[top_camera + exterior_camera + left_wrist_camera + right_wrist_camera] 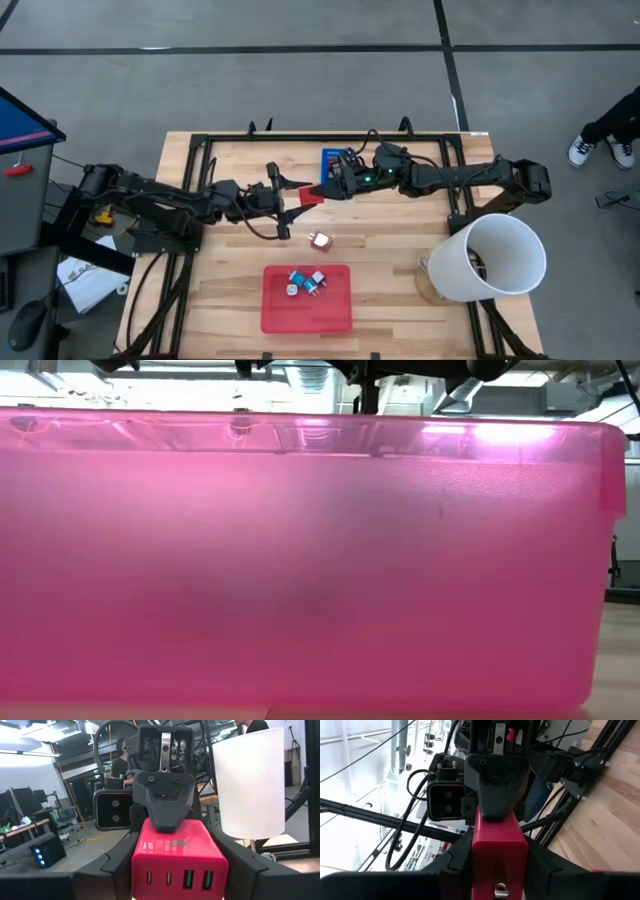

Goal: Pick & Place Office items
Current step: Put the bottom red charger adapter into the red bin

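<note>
Near tray: I count about four small office items (305, 283) in the red tray (335, 310).
Loose piece: one, on bare wood (320, 240).
Mid-table: both arms stretch inward, meeting above the table.
Red charger block (311, 194): right gripper (322, 190) clamps it; left gripper (300, 202) fingers flank it, contact unclear.
Far: blue bin (330, 158).
Right edge: white bucket (495, 255).

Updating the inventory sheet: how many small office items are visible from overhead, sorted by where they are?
Between the left gripper and right gripper, above the table: 1, the red charger block
Loose on the table: 1 red-and-white item
In the red tray: about 4 small blue and white pieces; exact number hard to tell
Total: about 6
</note>
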Robot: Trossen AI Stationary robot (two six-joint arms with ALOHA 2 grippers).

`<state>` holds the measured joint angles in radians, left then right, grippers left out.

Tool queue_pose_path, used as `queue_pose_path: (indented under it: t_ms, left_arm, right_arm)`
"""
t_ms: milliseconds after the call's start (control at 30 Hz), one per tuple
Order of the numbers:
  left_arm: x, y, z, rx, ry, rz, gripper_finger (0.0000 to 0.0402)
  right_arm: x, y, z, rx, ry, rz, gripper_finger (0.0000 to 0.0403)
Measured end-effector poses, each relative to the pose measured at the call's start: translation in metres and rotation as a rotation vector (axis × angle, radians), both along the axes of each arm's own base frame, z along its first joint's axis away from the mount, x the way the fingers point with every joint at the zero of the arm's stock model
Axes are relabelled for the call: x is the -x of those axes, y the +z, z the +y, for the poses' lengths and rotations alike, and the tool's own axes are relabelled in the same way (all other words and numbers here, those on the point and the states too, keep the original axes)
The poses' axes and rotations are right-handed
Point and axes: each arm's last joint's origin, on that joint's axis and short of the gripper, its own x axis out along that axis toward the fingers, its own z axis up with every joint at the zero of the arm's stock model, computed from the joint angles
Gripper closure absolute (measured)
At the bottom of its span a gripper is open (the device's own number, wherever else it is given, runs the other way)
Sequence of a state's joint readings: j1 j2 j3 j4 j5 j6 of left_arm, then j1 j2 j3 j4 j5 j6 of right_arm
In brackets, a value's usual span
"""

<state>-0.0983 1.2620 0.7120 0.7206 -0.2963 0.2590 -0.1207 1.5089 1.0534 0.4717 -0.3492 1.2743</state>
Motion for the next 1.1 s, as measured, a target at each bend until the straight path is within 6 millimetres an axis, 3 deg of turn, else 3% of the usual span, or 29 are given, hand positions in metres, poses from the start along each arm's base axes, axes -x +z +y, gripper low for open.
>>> queue_pose_path:
  t_ms: [133, 300, 400, 533, 733, 967, 1100]
  left_arm:
    - [0.006, 0.004, -0.003, 0.002, -0.021, 0.017, 0.0199]
    - [0.022, 0.007, -0.001, 0.076, -0.021, 0.117, 0.0199]
    - [0.034, 0.000, -0.002, 0.111, -0.059, 0.243, 0.0199]
    - [0.053, -0.001, -0.008, 0.205, -0.200, 0.362, 0.0199]
    - [0.070, -0.021, -0.029, 0.305, -0.379, 0.633, 0.0199]
    - [0.064, -0.051, -0.064, 0.303, -0.523, 0.855, 0.0199]
    - [0.047, -0.072, -0.084, 0.277, -0.566, 0.898, 0.0199]
  right_arm:
    - [-0.001, 0.001, -0.001, 0.006, -0.042, -0.016, 0.0286]
    - [0.000, 0.001, -0.011, 0.033, -0.089, -0.026, 0.0162]
    - [0.002, 0.004, -0.019, 0.036, -0.118, -0.045, 0.0125]
    - [0.004, 0.004, -0.031, 0.047, -0.152, -0.037, 0.0119]
    - [0.006, -0.010, -0.043, 0.080, -0.155, 0.098, 0.0134]
    - [0.008, -0.026, -0.037, 0.111, -0.121, 0.245, 0.0148]
    - [0.008, -0.028, -0.032, 0.119, -0.104, 0.263, 0.0153]
